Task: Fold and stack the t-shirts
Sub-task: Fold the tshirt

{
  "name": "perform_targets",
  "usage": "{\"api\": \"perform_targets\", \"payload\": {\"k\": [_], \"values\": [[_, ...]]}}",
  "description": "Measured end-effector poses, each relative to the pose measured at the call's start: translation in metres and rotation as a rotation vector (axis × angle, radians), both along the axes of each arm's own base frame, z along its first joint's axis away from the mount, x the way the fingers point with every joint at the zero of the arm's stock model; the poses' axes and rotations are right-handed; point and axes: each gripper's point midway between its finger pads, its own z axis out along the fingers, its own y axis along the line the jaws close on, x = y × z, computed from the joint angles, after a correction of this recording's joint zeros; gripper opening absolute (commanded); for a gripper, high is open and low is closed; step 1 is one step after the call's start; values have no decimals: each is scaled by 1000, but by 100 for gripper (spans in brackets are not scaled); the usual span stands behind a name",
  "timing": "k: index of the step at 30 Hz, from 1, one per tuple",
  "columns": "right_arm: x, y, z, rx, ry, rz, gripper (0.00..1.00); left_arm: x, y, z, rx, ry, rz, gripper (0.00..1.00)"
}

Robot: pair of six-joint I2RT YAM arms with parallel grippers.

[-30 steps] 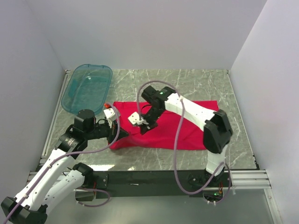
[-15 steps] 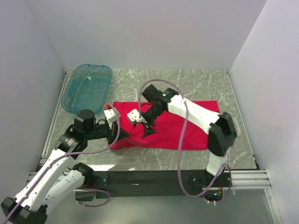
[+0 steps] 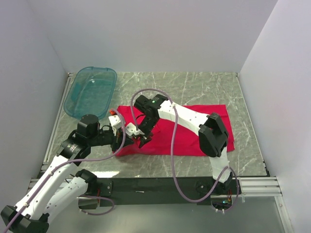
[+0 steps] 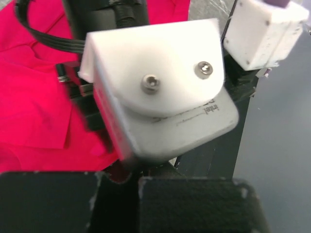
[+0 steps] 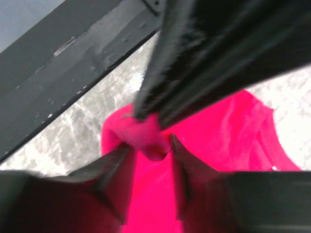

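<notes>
Right arm reaches leftward, meeting left arm over t-shirt corner.

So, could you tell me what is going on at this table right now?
Two robot arms are working on a red t-shirt spread on the table. The left arm has its jaws shut on a bunched corner of the shirt, and the right arm has its jaws apart on either side of that same bunch. A teal tub sits at the back left.
</notes>
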Motion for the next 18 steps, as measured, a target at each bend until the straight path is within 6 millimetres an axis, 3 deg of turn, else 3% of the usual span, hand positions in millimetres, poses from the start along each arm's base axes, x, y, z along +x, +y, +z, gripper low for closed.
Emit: {"api": "perform_targets", "payload": {"k": [7, 8, 18], "values": [[-6, -15, -1, -35, -11, -13, 16, 5, 3, -2, 16, -14, 26, 1], [-6, -16, 0, -38, -15, -19, 0, 5, 3, -1, 17, -18, 30, 1], [-1, -32, 18, -34, -66, -155, 0, 18, 13, -1, 46, -58, 125, 1]]}}
